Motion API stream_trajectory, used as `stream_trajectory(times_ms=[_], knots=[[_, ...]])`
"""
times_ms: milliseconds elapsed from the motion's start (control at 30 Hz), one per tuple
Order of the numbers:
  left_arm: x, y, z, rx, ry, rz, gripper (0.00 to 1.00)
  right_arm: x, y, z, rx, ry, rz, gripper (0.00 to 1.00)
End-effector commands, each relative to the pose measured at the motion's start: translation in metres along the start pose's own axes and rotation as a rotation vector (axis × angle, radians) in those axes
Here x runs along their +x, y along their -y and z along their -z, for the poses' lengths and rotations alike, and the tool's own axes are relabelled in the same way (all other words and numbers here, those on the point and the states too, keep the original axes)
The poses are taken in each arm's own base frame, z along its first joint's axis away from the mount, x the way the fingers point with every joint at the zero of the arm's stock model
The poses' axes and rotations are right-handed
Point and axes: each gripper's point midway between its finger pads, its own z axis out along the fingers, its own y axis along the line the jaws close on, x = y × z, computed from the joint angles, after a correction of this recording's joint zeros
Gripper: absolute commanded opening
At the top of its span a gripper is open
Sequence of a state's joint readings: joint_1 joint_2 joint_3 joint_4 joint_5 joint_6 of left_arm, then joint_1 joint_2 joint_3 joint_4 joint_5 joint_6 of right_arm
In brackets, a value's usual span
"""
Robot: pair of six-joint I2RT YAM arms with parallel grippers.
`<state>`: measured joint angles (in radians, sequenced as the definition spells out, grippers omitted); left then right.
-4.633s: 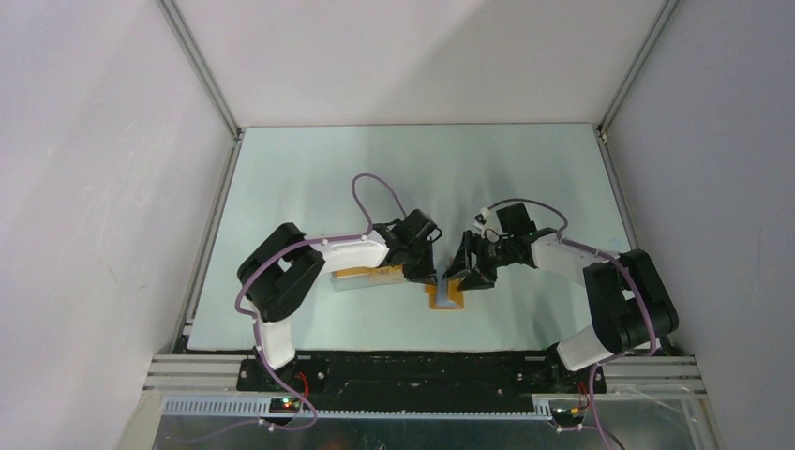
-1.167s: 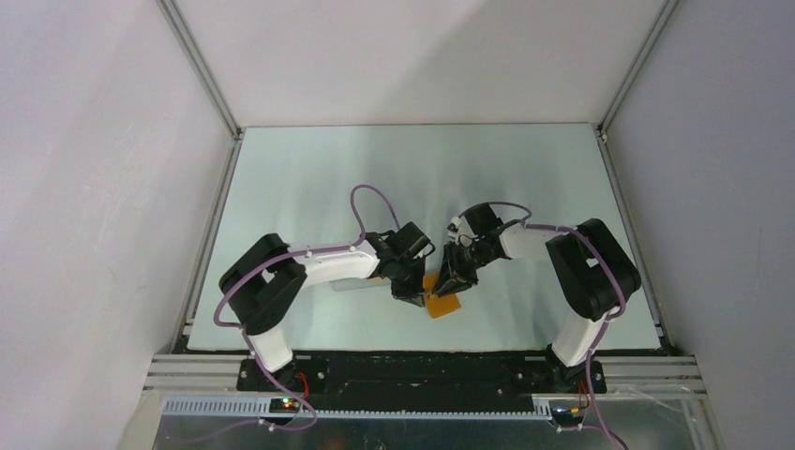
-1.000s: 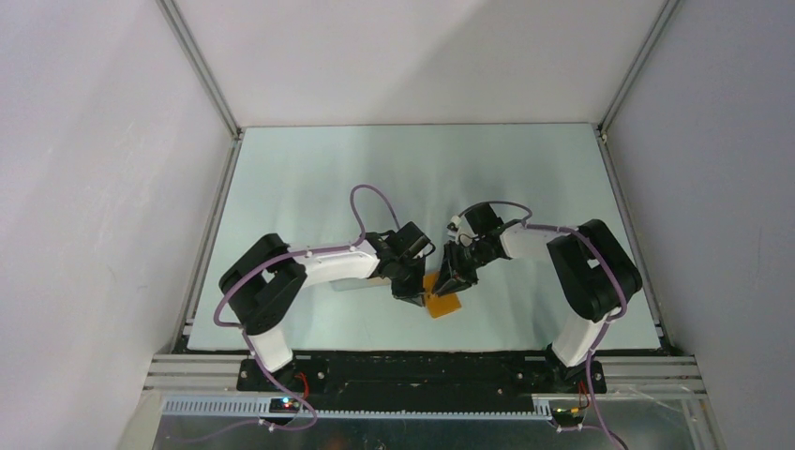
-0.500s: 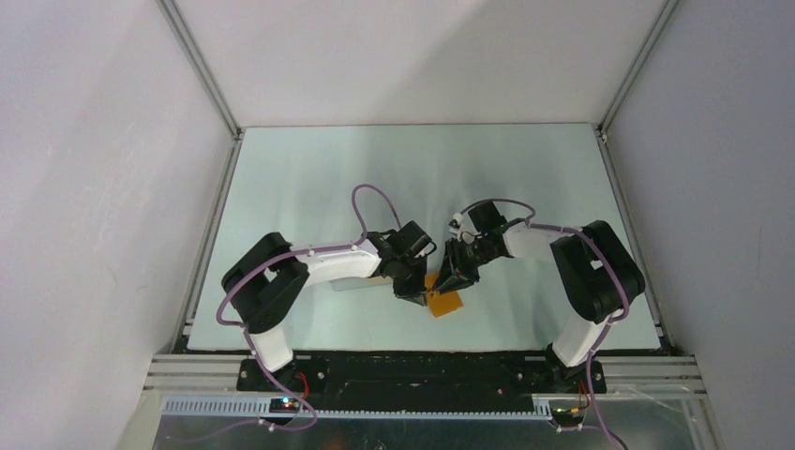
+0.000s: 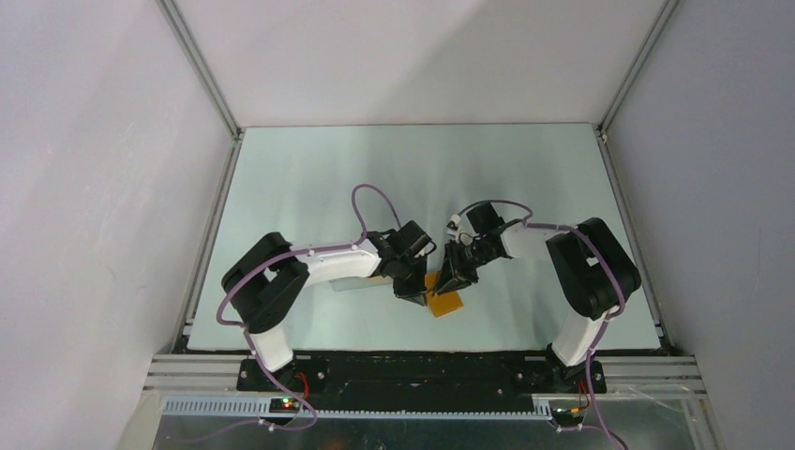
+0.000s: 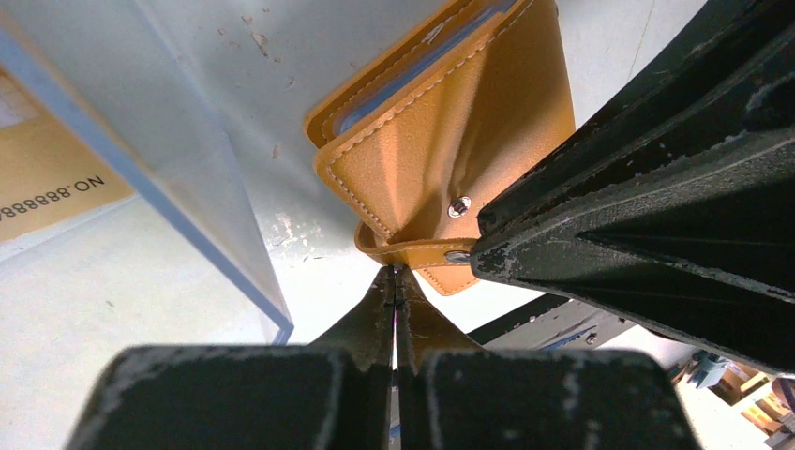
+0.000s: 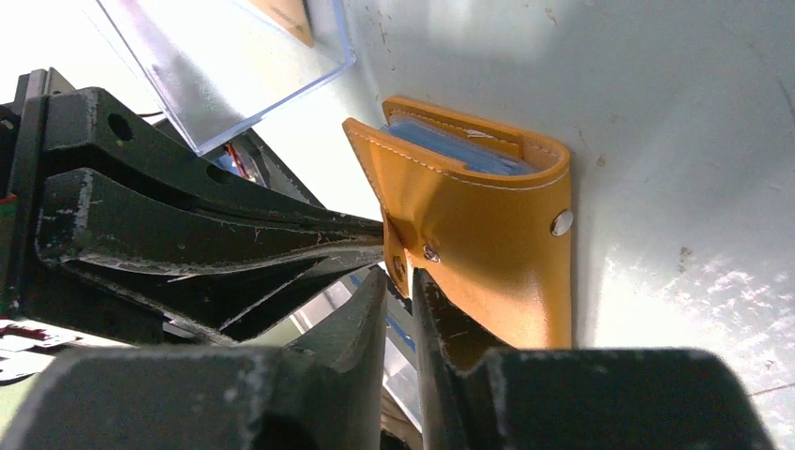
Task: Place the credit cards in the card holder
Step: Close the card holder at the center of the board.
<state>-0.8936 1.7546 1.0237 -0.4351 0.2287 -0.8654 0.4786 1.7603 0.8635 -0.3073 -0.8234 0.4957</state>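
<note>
Card holder (image 5: pixel 446 303) lies on the big pale surface (image 5: pixel 309 178), low in the middle of the top picture, between the two arms. The left arm (image 5: pixel 281 281) comes in from the lower left and the right arm (image 5: pixel 591 272) from the lower right. They meet over it. A clear box (image 6: pixel 202 187) sits just left of the card holder, partly under the left arm. The left pincer (image 6: pixel 396 286) has its fingers pressed tight together. Its tips touch the little strap (image 6: pixel 417 253), but I cannot tell if they pinch it. The right pincer (image 7: pixel 401 281) has its fingers almost together, clamped on the edge of the strap. The card holder is orange. Its top flap is lifted a bit and blue pockets (image 7: pixel 450 141) peep out. One gold card (image 6: pixel 42 178) shows through the clear box, at the left edge of the left wrist picture. A tiny shiny snap (image 7: pixel 562 222) sits on the flap.
</note>
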Motion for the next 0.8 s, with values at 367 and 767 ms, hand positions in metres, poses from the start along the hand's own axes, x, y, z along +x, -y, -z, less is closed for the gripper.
stream_trajectory(times_ms=[367,767], knots=[[-0.046,0.03,0.045,0.11,0.168,0.005,0.22,0.004,0.0,-0.01,-0.028,-0.026,0.052,0.0],[-0.067,0.023,0.029,0.062,0.183,0.004,0.1,-0.003,-0.01,0.002,-0.017,0.007,0.083,0.0]])
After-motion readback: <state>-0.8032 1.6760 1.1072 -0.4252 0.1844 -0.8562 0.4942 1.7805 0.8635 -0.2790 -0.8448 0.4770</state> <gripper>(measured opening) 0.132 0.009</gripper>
